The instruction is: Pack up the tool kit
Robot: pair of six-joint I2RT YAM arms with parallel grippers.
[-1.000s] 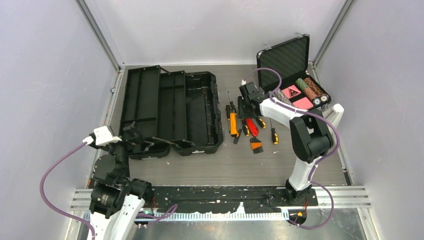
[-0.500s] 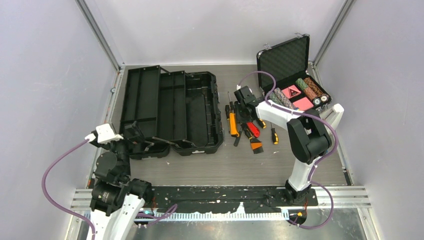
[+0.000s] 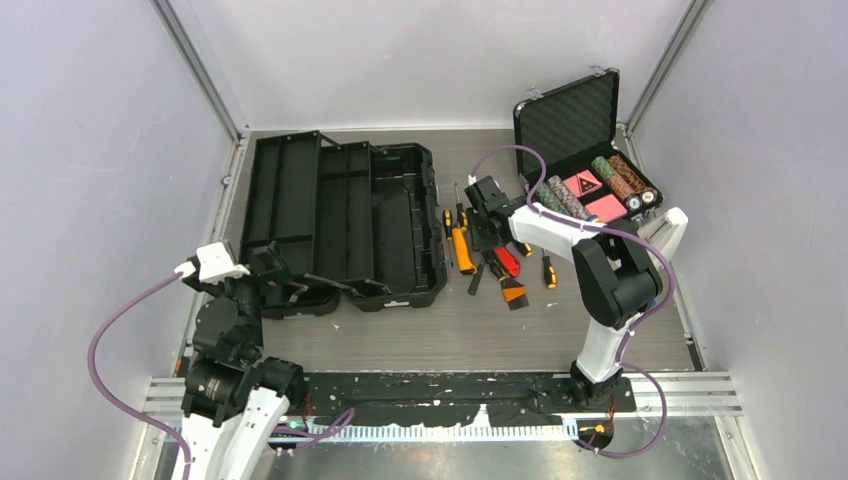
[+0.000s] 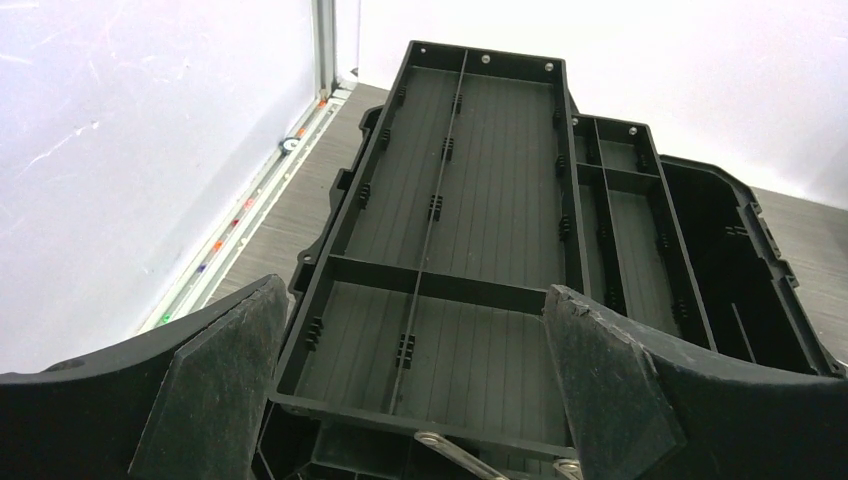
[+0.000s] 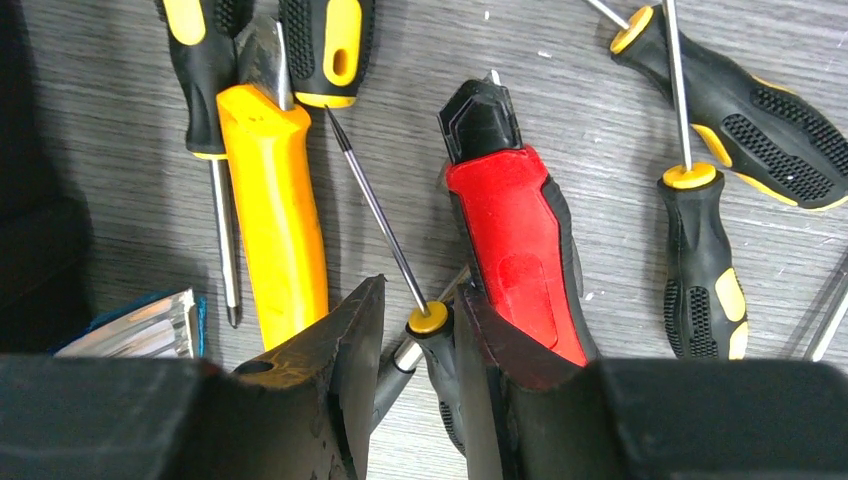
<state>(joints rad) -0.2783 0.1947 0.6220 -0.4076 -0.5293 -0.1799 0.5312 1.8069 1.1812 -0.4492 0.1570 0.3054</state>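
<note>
The tool kit's black toolbox (image 3: 345, 215) lies open at the left of the table, its ribbed trays (image 4: 470, 200) bare. Loose hand tools lie to its right: a yellow-handled tool (image 5: 275, 200), a red utility knife (image 5: 515, 240) and black-and-yellow screwdrivers (image 5: 700, 260). Over this pile my right gripper (image 3: 487, 218) (image 5: 420, 300) is part open around the black handle of a thin screwdriver (image 5: 430, 322), whose shaft points away from the fingers. My left gripper (image 3: 270, 262) (image 4: 412, 290) stands wide open at the toolbox's near left corner, with nothing between its fingers.
A smaller foam-lined black case (image 3: 590, 150) of poker chips stands open at the back right. A blue and silver latch (image 5: 140, 325) shows beside the right gripper. An orange-and-black tool (image 3: 513, 292) lies nearest the front. Walls close in on both sides.
My right gripper has moved slightly nearer over the tool pile, jaws unchanged. The left arm has barely moved.
</note>
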